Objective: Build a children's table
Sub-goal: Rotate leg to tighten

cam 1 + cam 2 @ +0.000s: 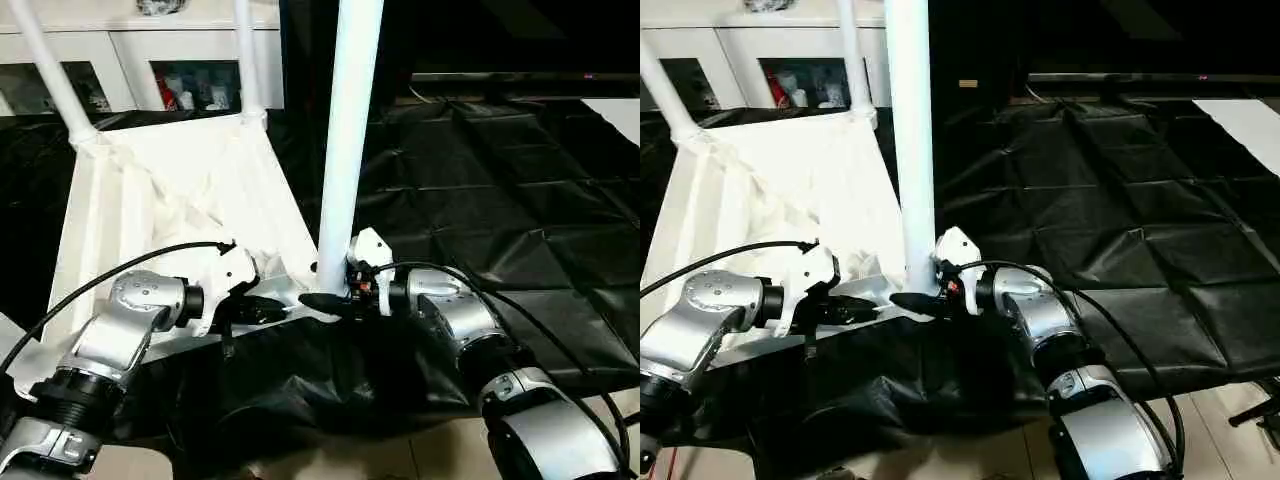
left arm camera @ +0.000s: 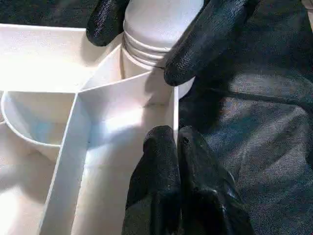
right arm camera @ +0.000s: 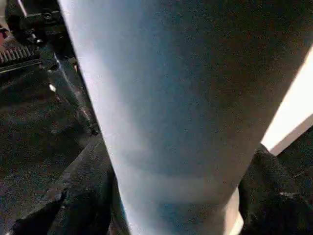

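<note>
At five o'clock on the upturned table top (image 1: 170,190), the right gripper (image 1: 335,300) grasps the third leg (image 1: 345,150) at its socket; the left gripper (image 2: 177,142), clenched, pins the rim. Next: seating the leg fully.

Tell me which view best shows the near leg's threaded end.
The left wrist view: the near leg shows its threads at the corner socket, between the right claw's fingers. The head views hide them; the right wrist view shows bare tube.

readable text: none that I can spot
table top (image 1: 150,190): plain white, no print
tube leg (image 1: 345,150): blank too
cabinet (image 1: 130,60), up around 11 o'clock: stuff behind the glass, too small to read
</note>
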{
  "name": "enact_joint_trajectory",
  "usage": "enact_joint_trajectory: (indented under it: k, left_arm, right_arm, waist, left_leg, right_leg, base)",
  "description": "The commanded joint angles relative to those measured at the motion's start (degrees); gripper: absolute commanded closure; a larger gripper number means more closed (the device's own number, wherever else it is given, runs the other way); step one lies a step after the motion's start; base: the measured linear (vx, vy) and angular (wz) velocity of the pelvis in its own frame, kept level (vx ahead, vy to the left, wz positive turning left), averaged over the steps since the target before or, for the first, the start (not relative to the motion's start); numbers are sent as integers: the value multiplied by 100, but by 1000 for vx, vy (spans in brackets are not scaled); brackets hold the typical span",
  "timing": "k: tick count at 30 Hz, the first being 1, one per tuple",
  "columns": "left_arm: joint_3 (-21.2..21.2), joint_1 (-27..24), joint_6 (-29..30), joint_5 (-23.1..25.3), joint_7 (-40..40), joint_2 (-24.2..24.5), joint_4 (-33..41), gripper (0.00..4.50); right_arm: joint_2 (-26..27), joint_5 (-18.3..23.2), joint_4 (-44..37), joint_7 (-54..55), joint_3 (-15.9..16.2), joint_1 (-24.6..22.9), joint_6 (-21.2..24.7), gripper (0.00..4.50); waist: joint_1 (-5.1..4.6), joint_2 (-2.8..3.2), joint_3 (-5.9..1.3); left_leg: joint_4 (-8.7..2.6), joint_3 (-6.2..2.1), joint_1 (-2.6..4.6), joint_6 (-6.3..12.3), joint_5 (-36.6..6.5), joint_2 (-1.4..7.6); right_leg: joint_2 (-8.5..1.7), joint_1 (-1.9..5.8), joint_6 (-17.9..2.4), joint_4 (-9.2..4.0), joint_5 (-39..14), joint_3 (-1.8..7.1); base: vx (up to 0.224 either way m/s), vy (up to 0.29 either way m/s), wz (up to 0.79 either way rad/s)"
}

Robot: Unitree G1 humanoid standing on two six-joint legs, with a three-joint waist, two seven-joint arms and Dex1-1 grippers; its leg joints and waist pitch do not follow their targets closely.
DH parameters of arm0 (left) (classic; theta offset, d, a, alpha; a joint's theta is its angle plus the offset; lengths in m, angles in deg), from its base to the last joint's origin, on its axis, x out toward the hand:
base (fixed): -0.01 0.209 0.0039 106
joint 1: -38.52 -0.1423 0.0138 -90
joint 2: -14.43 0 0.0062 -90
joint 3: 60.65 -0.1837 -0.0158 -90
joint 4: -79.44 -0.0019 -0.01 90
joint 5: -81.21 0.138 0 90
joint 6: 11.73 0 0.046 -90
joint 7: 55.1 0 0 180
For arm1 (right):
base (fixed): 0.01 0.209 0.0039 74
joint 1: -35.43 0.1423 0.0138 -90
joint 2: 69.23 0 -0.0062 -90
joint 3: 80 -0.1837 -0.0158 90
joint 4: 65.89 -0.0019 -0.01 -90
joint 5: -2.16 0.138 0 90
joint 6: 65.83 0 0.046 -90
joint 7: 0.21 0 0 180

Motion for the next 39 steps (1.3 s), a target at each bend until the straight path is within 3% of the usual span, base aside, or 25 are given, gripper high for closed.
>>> enact_joint_trajectory:
  k: [1, 2, 3, 4, 6, 7, 10, 13, 15, 16, 19, 20, 22, 23, 24, 26, 27, 29, 30, 39]
  left_arm:
    - [9, 95, -57, 43, -381, -222, -98, 450]
    - [58, 157, -68, 95, -605, -322, -188, 450]
    - [95, 225, -62, 143, -810, -422, -273, 450]
    - [128, 304, -9, 193, -1037, -538, -352, 450]
    - [156, 414, 67, 261, -1332, -696, -454, 450]
    - [161, 456, 95, 286, -1438, -753, -495, 450]
    - [115, 714, 153, 487, -2035, -1095, -805, 450]
    - [85, 841, 154, 548, -2270, -1298, -931, 450]
    - [77, 868, 126, 558, -2295, -1355, -960, 450]
    - [50, 876, 79, 552, -2248, -1396, -961, 450]
    - [2, 790, -3, 481, -1986, -1348, -841, 450]
    - [0, 733, -57, 454, -1856, -1274, -785, 450]
    - [-2, 688, -94, 432, -1766, -1213, -741, 450]
    - [-2, 683, -96, 430, -1757, -1207, -736, 450]
    - [-6, 626, -126, 402, -1645, -1153, -671, 450]
    - [-10, 574, -142, 372, -1544, -1106, -609, 450]
    - [-11, 558, -137, 364, -1518, -1091, -587, 450]
    - [-14, 495, -168, 327, -1397, -1021, -515, 450]
    - [-28, 469, -185, 291, -1289, -990, -475, 450]
    - [-177, 340, -118, 128, -526, -737, -227, 450]
  right_arm:
    - [138, -94, 207, 501, -46, 14, 182, 177]
    - [229, -84, 328, 941, -167, 67, 209, 177]
    - [315, -72, 452, 1355, -278, 119, 243, 178]
    - [413, -59, 563, 1746, -373, 157, 272, 178]
    - [552, -34, 682, 2188, -474, 190, 313, 178]
    - [606, -18, 720, 2318, -506, 199, 335, 178]
    - [973, -110, 970, 3287, -544, 308, 386, 178]
    - [1200, -90, 1129, 3617, -612, 412, 394, 178]
    - [1264, -128, 1165, 3546, -581, 439, 335, 178]
    - [1317, -146, 1177, 3412, -559, 460, 253, 122]
    - [1293, -17, 1139, 3123, -646, 472, 214, 102]
    - [1195, -85, 1122, 3055, -584, 480, 176, 91]
    - [1106, -161, 1090, 2985, -515, 479, 133, 70]
    - [1096, -169, 1086, 2976, -507, 478, 129, 63]
    - [987, -182, 1018, 2768, -470, 462, 83, 63]
    - [891, -155, 946, 2498, -449, 440, 58, 63]
    - [853, -147, 919, 2397, -439, 431, 49, 63]
    - [640, -122, 788, 1815, -387, 363, -27, 63]
    - [553, -121, 746, 1604, -359, 340, -48, 63]
    - [133, -121, 587, 611, -244, 301, -9, 63]
  waist:
    - [-18, 44, -363]
    - [-18, 44, -363]
    - [-41, -41, -341]
    - [-32, 5, -345]
    - [-46, 0, -341]
    - [-39, -30, -347]
    - [-59, -14, -361]
    - [-44, 0, -371]
    - [-40, 3, -379]
    - [-41, -3, -379]
    - [-39, -11, -368]
    - [-46, -65, -366]
    - [-46, -33, -368]
    - [-56, -53, -371]
    - [-59, -101, -373]
    - [-67, -74, -373]
    - [-75, -118, -370]
    - [-75, -115, -376]
    - [-72, -153, -370]
    - [-26, -139, -372]
  left_leg:
    - [-391, 29, 4, 133, -1035, 49]
    - [-391, 29, 4, 133, -1035, 49]
    - [-407, 35, 6, 73, -1095, 37]
    - [-418, 20, 39, 3, -1184, 33]
    - [-427, 11, 37, -71, -1258, 36]
    - [-425, 10, 19, -63, -1219, 36]
    - [-413, 25, 33, -54, -1059, 28]
    - [-407, 20, 8, -68, -1033, 24]
    - [-406, 17, 0, -54, -1018, 27]
    - [-404, 21, -8, -23, -995, 25]
    - [-408, 24, -6, 28, -1074, 29]
    - [-410, 30, -8, 48, -1081, 31]
    - [-412, 20, -15, 55, -1050, 34]
    - [-410, 21, -20, 63, -998, 34]
    - [-404, 23, -25, 106, -946, 38]
    - [-401, 28, -26, 132, -901, 42]
    - [-400, 32, -25, 168, -850, 45]
    - [-387, 40, -23, 229, -802, 50]
    - [-383, 43, -33, 287, -748, 50]
    - [-369, 59, -8, 344, -697, 65]
  right_leg:
    - [-378, 290, -1381, -403, -734, 241]
    - [-378, 290, -1381, -403, -734, 241]
    - [-375, 280, -1311, -441, -975, 243]
    - [-392, 266, -1229, -460, -1297, 251]
    - [-402, 264, -1125, -486, -1541, 251]
    - [-406, 271, -1072, -480, -1515, 257]
    - [-382, 243, -1109, -463, -1182, 258]
    - [-393, 269, -1101, -450, -1053, 256]
    - [-388, 278, -1103, -434, -938, 250]
    - [-382, 283, -1139, -423, -785, 250]
    - [-388, 283, -1159, -434, -826, 253]
    - [-388, 287, -1154, -443, -879, 254]
    - [-402, 288, -1150, -438, -925, 254]
    - [-397, 294, -1155, -425, -879, 253]
    - [-406, 306, -1166, -412, -847, 252]
    - [-404, 298, -1179, -412, -784, 254]
    - [-399, 301, -1202, -404, -716, 251]
    - [-401, 302, -1242, -395, -602, 252]
    - [-401, 312, -1266, -384, -532, 251]
    - [-397, 297, -1392, -366, -466, 251]
  base:
    - [0, 0, 0]
    - [0, 0, 0]
    - [0, 0, 0]
    - [0, 0, 0]
    - [0, 0, 0]
    - [0, 0, 0]
    - [0, 0, 0]
    - [0, 0, 0]
    - [0, 0, 0]
    - [0, 0, 0]
    - [0, 0, 0]
    - [0, 0, 0]
    - [0, 0, 0]
    - [0, 0, 0]
    - [0, 0, 0]
    - [0, 0, 0]
    - [0, 0, 0]
    - [0, 0, 0]
    - [0, 0, 0]
    - [0, 0, 0]
